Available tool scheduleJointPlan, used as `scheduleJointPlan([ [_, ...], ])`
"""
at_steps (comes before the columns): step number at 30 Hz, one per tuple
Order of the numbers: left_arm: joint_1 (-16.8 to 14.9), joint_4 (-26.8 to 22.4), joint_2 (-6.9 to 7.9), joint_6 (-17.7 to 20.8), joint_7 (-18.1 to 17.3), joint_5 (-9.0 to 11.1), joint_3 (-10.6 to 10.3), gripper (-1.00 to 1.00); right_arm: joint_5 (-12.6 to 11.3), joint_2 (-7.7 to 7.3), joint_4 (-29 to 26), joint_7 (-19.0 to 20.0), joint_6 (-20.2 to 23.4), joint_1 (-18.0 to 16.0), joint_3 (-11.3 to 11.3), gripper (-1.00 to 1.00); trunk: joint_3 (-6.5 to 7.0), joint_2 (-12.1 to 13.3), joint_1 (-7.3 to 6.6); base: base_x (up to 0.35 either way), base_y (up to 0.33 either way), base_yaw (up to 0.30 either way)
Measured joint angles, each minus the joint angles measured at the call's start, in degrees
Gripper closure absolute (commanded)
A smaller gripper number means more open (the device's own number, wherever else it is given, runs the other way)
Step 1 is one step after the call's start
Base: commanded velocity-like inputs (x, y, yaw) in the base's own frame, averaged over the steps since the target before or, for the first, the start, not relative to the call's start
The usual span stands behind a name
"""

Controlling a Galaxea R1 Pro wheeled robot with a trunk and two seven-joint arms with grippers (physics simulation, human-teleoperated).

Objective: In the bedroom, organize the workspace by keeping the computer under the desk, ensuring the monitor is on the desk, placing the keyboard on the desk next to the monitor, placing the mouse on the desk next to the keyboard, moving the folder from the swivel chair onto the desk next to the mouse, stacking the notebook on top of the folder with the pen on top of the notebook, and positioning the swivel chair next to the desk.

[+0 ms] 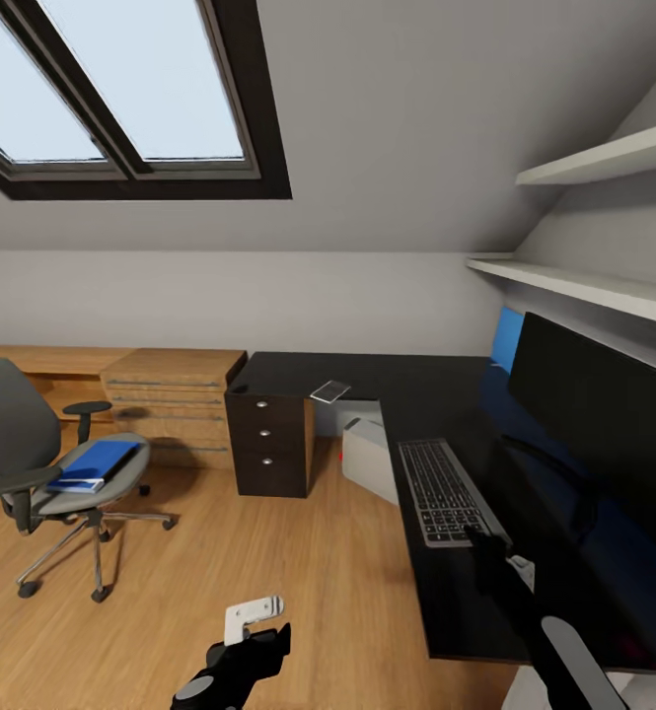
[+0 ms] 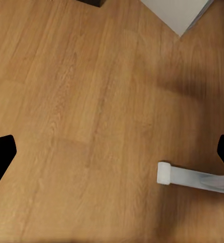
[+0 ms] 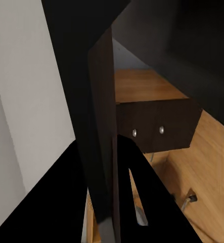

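Lying on the swivel chair (image 1: 41,463), far left of the bench (image 1: 446,394), the folder (image 1: 96,463) sits nearer the left end effector (image 1: 254,631), apparently open; right end effector's state unclear

bright blue folder (image 1: 96,461) on grey swivel chair (image 1: 32,463); glossy black desk (image 1: 436,394); grey-keyed black keyboard (image 1: 444,490).

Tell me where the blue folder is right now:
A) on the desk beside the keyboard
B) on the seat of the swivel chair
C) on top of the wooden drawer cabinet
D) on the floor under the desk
B: in the head view the folder lies flat on the seat of the swivel chair, out on the wood floor, apart from the desk where the keyboard sits.
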Motion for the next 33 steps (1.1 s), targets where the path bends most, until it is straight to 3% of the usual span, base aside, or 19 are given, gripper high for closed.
scheduleJointPlan([
  [19, 0.0, 0.0, 0.07, -0.3, -0.2, -0.1, 0.0, -1.0, 0.1, -0.63, 2.0, 0.0, -0.1, -0.2, -0.4, 1.0, 0.0, 0.0, -0.02, 0.184, -0.259, 0.0],
  [29, 0.0, 0.0, 0.1, -0.3, -0.3, 0.0, -0.1, -1.0, 0.0, -0.58, 2.7, 0.0, -0.2, -0.2, -0.4, 1.0, 0.0, 0.0, 0.0, 0.03, -0.128, 0.0],
  [33, 0.0, 0.0, 0.09, -0.3, -0.3, 0.0, -0.1, -1.0, 0.0, -0.21, 3.1, 0.0, -3.3, -0.2, -0.2, 1.0, 0.0, 0.0, 0.0, 0.0, -0.012, 0.0],
])
